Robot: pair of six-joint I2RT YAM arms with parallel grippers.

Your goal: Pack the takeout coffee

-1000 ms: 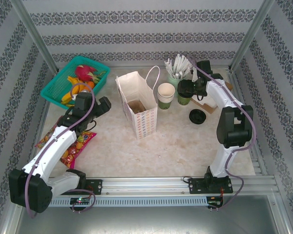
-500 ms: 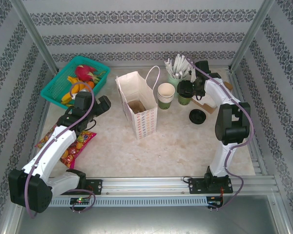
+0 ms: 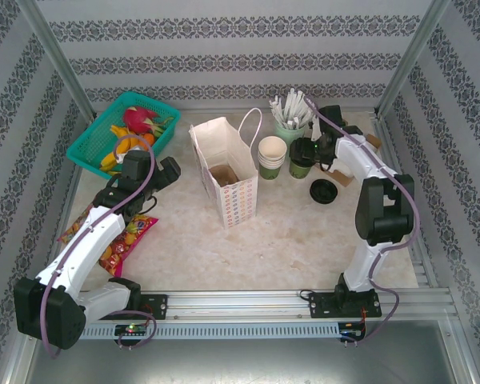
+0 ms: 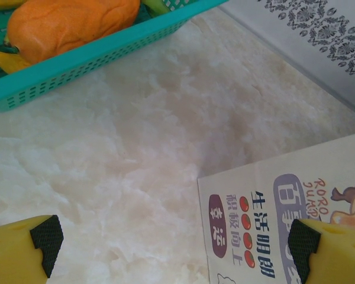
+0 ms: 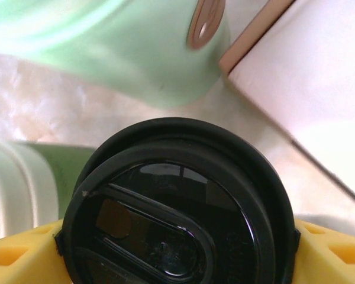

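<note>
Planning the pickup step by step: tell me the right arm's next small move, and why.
Probably close the right fingers firmly on the takeout coffee before any lift. They flank its black lid on both sides, but a firm grip isn't evident, and the cup stands beside the cup stack.

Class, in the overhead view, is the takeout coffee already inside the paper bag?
No, the takeout coffee stands on the table beyond the stack of cups, outside the paper bag.

Right pincer (image 3: 305, 152) over takeout coffee (image 3: 301, 168), upright paper bag (image 3: 238, 196) nearby
</note>
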